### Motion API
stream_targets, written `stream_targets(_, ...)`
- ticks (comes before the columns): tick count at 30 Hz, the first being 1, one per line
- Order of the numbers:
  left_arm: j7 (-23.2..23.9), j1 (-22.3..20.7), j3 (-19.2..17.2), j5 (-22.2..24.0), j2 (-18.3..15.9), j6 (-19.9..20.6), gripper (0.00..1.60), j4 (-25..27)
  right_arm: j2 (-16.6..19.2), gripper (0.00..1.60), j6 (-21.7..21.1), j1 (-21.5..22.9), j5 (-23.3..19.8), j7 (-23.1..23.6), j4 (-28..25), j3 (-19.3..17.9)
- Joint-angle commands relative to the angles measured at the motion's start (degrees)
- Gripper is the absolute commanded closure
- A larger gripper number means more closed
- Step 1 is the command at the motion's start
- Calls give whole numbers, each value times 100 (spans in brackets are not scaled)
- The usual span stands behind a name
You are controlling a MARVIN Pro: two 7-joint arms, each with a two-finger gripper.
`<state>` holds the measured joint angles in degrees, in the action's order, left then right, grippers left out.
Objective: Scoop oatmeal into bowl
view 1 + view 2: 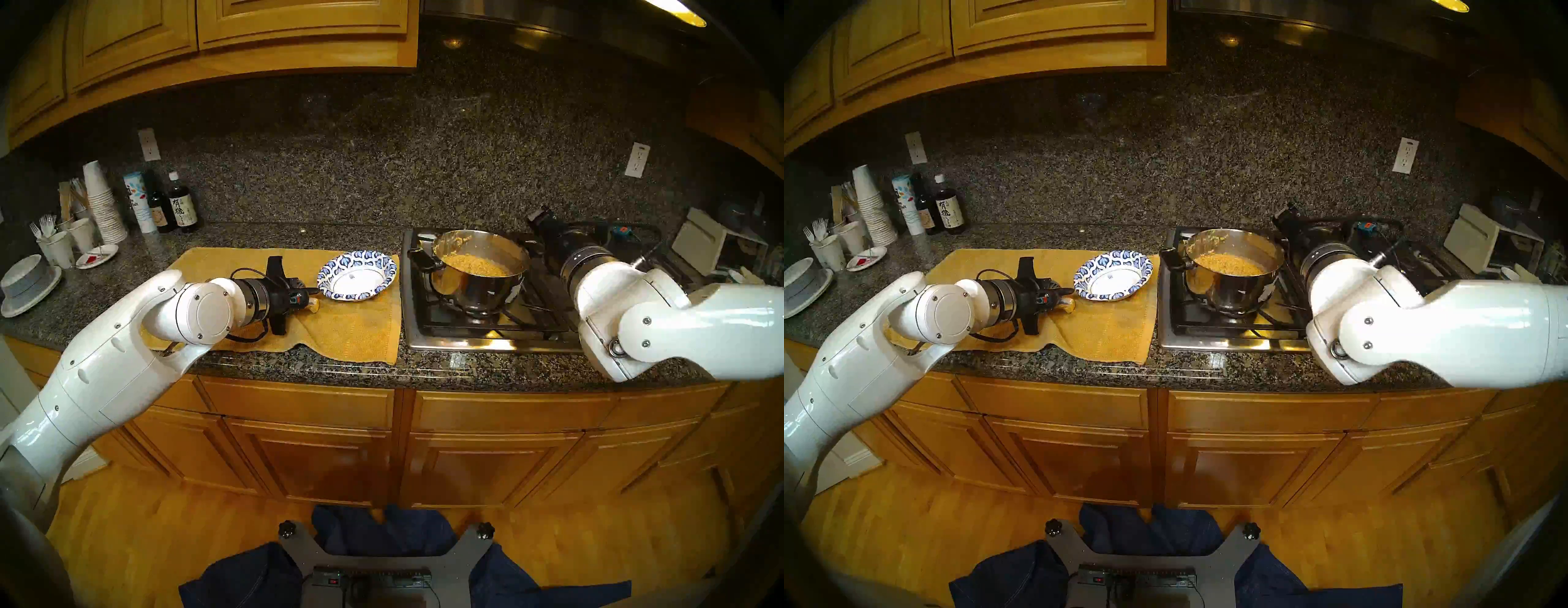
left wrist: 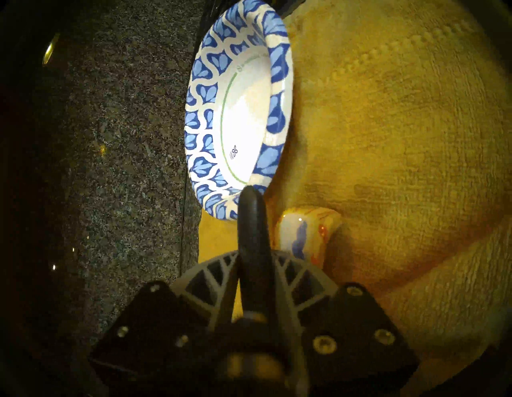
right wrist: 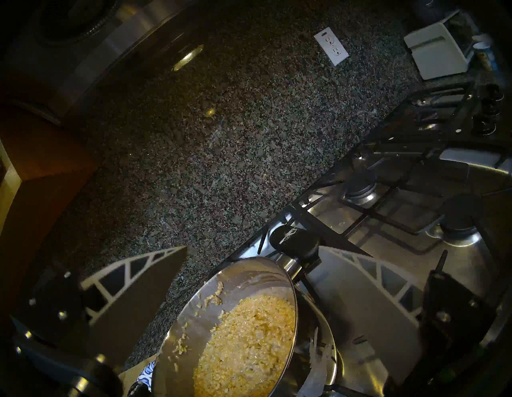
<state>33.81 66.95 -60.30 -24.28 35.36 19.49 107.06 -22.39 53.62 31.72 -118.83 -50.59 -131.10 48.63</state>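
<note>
The left gripper (image 2: 250, 266) had its fingers narrowed around a black utensil handle (image 2: 250, 221) over the painted spoon rest (image 2: 302, 235). The right gripper (image 3: 249, 260) gaped wide near the steel pot (image 1: 479, 288). The oatmeal (image 1: 477, 264) remained inside; the bowl (image 1: 357, 276) sat empty on the yellow towel (image 1: 339, 331), so all scooping remained.

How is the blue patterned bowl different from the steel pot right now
The bowl is empty, its white centre bare; the pot holds oatmeal. The bowl sits on the yellow towel, the pot on the stove grate. The bowl is shallow with a blue-and-white patterned rim; the pot is deep, shiny steel with black handles. Both are round, upright and not gripped.
</note>
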Motion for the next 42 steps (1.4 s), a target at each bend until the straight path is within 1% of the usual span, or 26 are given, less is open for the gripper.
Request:
stream_targets(1,-149,-121,-137,-90,-21,49,160,67,-3,0,21,170,87,34,-6,-124)
stream_targets(9,-376,-1,-141,-227,-15,76,160,48,-4,0,22,173,86,35,-6,-121)
stream_targets(14,-710,102,-137,-432,-35,52,160,31,-6,0,23,174,83,37,-6,-119)
stream_targets(20,-981,124,-177,-595,-95,12,160,64,-8,0,25,173,76,40,-4,-119)
stream_targets(31,-1342,172,-203,-858,-221,-64,160,104,-10,0,27,173,71,44,-3,-117)
stream_targets(39,-1517,230,-256,-894,-253,-59,160,134,-10,0,28,176,69,45,-3,-115)
stream_targets(42,-1653,273,-277,-926,-240,-49,160,129,-10,0,28,176,68,46,-3,-114)
